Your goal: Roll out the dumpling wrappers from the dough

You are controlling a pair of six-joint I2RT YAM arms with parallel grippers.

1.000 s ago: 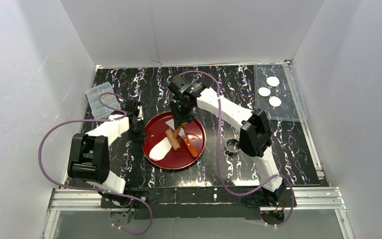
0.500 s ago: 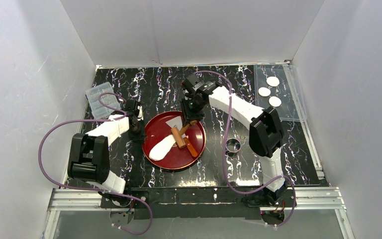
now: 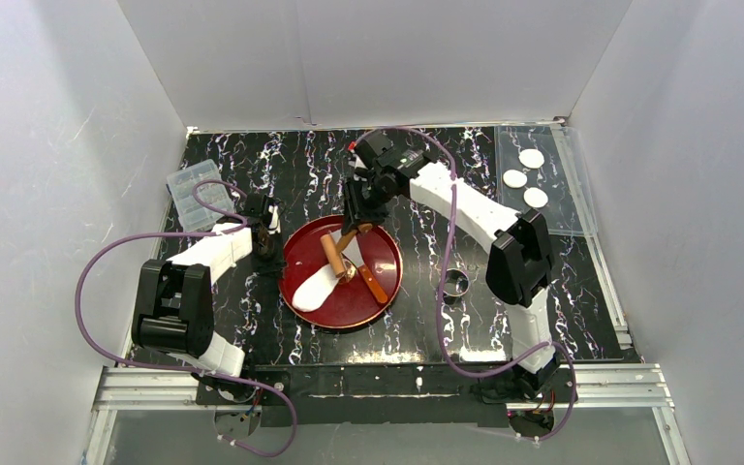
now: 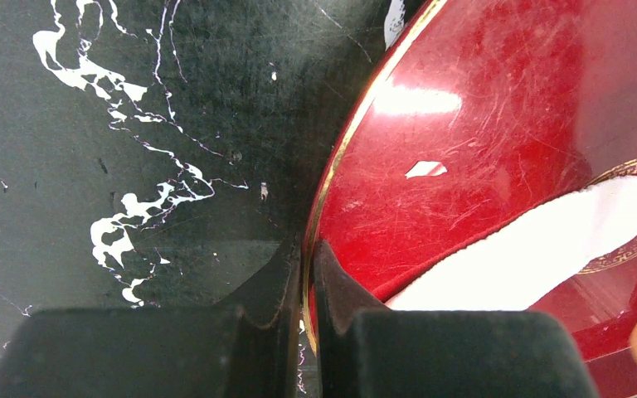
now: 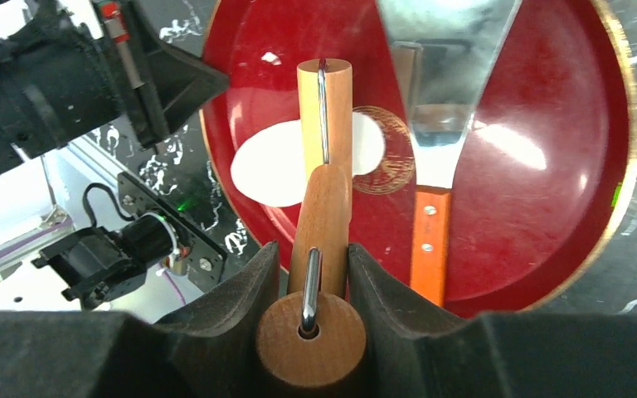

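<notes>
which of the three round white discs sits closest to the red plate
The leftmost small round white disc, middle of the row; the other two discs lie farther right.

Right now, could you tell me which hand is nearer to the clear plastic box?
Left. The left hand pinches the red plate's rim near the box; the right hand holds the rolling pin farther right.

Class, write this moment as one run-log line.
left claw shut on plate rim | right claw shut on roller, across dough | three wrappers far right
</notes>
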